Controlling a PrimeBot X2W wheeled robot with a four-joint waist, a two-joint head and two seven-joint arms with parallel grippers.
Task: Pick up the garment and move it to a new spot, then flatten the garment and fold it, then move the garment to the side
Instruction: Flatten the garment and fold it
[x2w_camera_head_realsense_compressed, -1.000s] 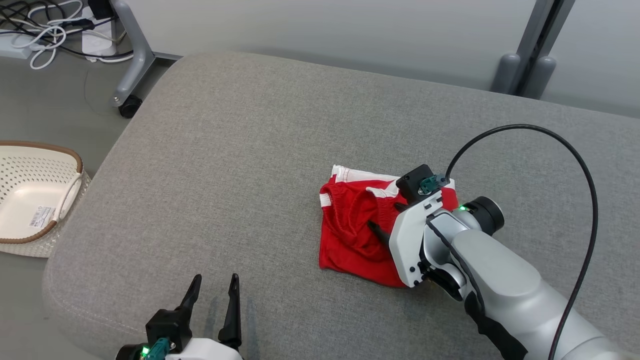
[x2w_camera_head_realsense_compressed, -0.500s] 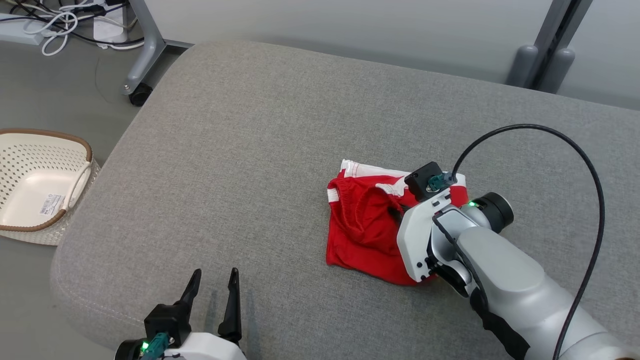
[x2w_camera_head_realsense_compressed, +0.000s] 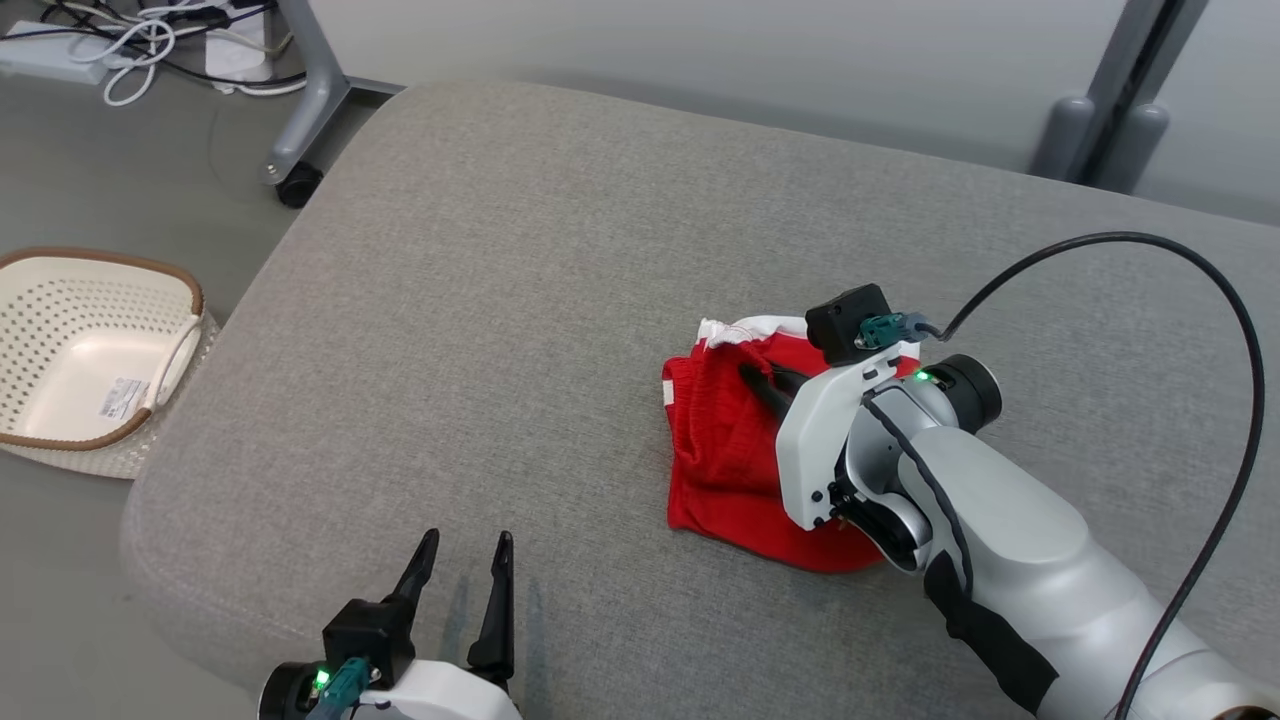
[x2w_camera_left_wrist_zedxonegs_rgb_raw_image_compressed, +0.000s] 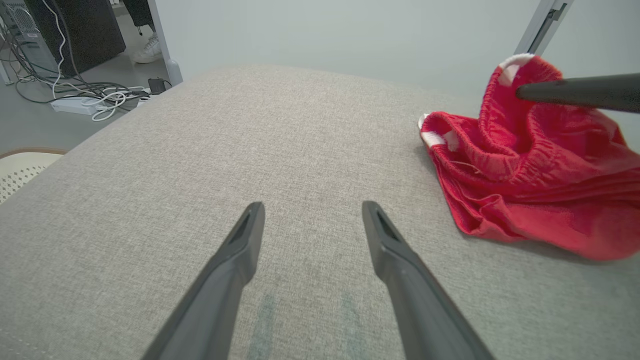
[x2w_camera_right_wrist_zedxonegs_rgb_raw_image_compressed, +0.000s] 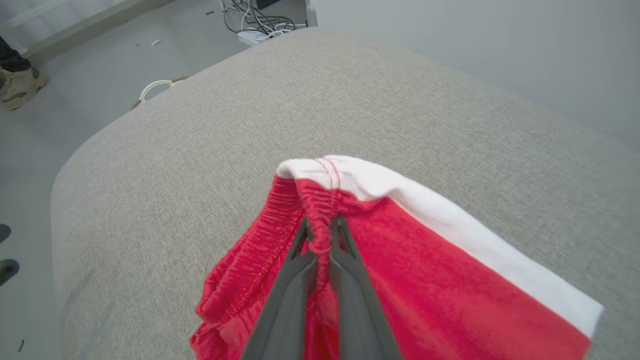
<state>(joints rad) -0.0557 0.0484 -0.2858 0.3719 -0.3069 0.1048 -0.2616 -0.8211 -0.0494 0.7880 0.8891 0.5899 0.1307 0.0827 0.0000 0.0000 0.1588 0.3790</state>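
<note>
Basket sits on the floor off the cushion's left end, pale and perforated, no part of this step. Next along, my left hand hovers low over the near edge of the grey cushion, fingers spread wide and holding nothing, well apart from the work. Then the red shorts, lying bunched right of the cushion's middle, with white trim along the far side. Over them is my right hand, clenched on a puckered ridge of the elastic waistband, which stands pulled up off the rest of the cloth (the lower part of the shorts lies on the cushion).

My worry is the bite. I judge it thin: the fingers pinch a narrow gather close to their tips, and elastic ribbing can creep out once the weight of the shorts hangs from it. If I lift fast or swing sideways, it may slip and drop short of the new spot. The other risk is that I hold one layer only. Then the shorts would trail open, drag across the rough weave and land twisted, making the flattening harder. A slow, straight lift seems the safe call, with my left hand ready to take a second corner.
</note>
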